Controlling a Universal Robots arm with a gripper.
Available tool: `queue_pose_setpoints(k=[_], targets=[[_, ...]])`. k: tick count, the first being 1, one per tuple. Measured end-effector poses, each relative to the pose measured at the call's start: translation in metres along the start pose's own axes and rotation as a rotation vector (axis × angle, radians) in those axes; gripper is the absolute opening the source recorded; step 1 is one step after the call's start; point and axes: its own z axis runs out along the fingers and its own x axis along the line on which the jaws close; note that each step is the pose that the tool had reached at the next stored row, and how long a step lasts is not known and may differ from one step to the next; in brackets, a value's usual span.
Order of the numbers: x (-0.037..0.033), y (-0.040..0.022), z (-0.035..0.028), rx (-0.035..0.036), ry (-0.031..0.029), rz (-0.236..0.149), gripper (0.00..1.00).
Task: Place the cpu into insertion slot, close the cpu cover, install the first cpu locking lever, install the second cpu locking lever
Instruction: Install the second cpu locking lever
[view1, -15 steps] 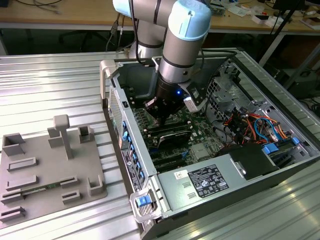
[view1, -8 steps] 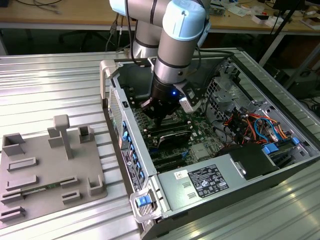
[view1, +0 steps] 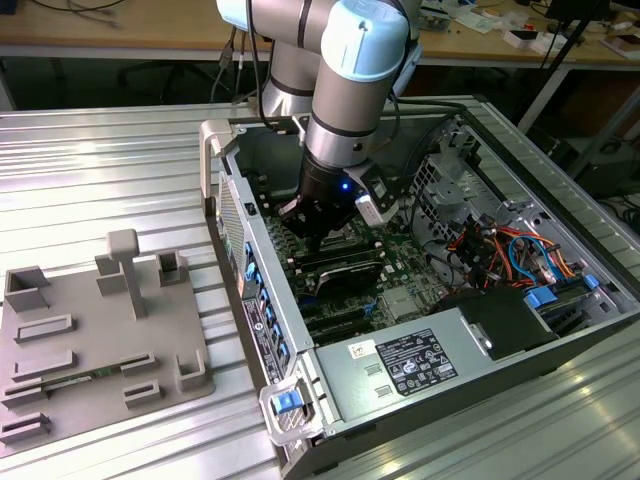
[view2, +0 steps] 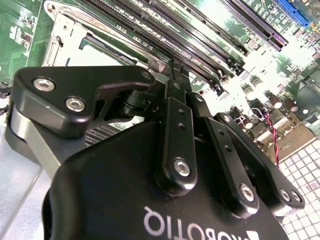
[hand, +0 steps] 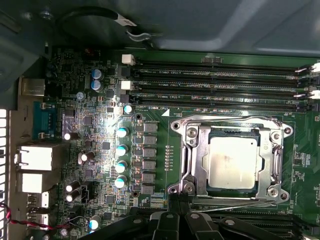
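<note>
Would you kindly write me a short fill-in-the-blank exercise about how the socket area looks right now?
1. The cpu lies inside the insertion ____.
2. The cpu cover is lowered around the chip, whose metal top shows through its square ____.
3. In the exterior view the gripper is down inside the open computer ____.

Missing words: slot; opening; case

Second wrist view: black gripper (view2: 176, 75) with jaws closed together, tips meeting beside the metal-framed insertion slot (view2: 70, 35); long black memory slots (view2: 200, 30) cross the green motherboard (view2: 20, 25).
</note>
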Motion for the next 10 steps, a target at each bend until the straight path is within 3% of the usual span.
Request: queue_pose_setpoints(k=[10], targets=[[0.0000,0.0000,0.0000,0.0000,0.0000,-0.001,0.11]])
